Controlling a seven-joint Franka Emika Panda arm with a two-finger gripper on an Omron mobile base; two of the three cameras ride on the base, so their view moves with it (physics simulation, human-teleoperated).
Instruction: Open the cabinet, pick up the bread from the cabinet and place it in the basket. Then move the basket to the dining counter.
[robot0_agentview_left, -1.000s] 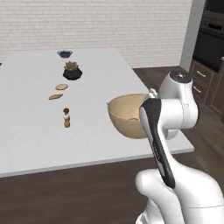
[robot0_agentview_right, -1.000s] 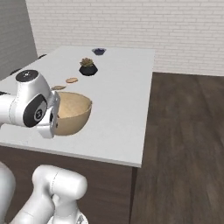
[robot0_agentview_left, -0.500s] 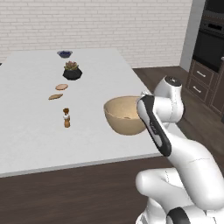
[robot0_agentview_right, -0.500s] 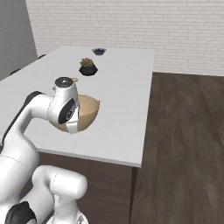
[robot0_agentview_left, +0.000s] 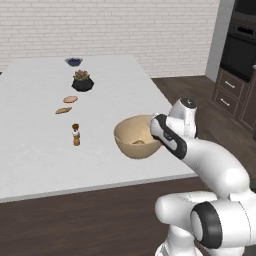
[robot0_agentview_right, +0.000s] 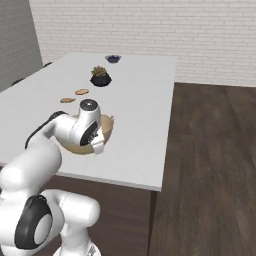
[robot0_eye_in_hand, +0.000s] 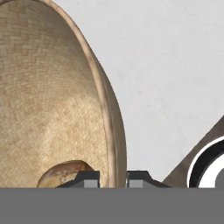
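Observation:
The round tan basket (robot0_agentview_left: 134, 139) (robot0_agentview_right: 107, 125) (robot0_eye_in_hand: 43, 100) sits low over the near right part of the white dining counter (robot0_agentview_left: 30, 150) (robot0_agentview_right: 145, 100) (robot0_eye_in_hand: 166, 65); whether it touches the top I cannot tell. My gripper (robot0_agentview_left: 156, 126) (robot0_eye_in_hand: 113, 178) is shut on the basket's right rim, one fingertip inside the wall and one outside. The golden-brown bread (robot0_agentview_left: 139, 142) (robot0_eye_in_hand: 65, 172) lies at the bottom of the basket. In the right base view my white hand (robot0_agentview_right: 89, 127) covers most of the basket. The cabinet is in view.
Further back on the counter stand a small dark bowl (robot0_agentview_left: 74, 61) (robot0_agentview_right: 113, 58), a plant in a black pot (robot0_agentview_left: 82, 82) (robot0_agentview_right: 100, 77), two flat tan discs (robot0_agentview_left: 70, 99) (robot0_agentview_right: 81, 92) and a small brown shaker (robot0_agentview_left: 76, 134). Dark ovens and drawers (robot0_agentview_left: 235, 90) stand right, across the wood floor.
My arm has stretched forward and dropped lower. The basket has moved a little left and down toward the counter top, still held by its rim.

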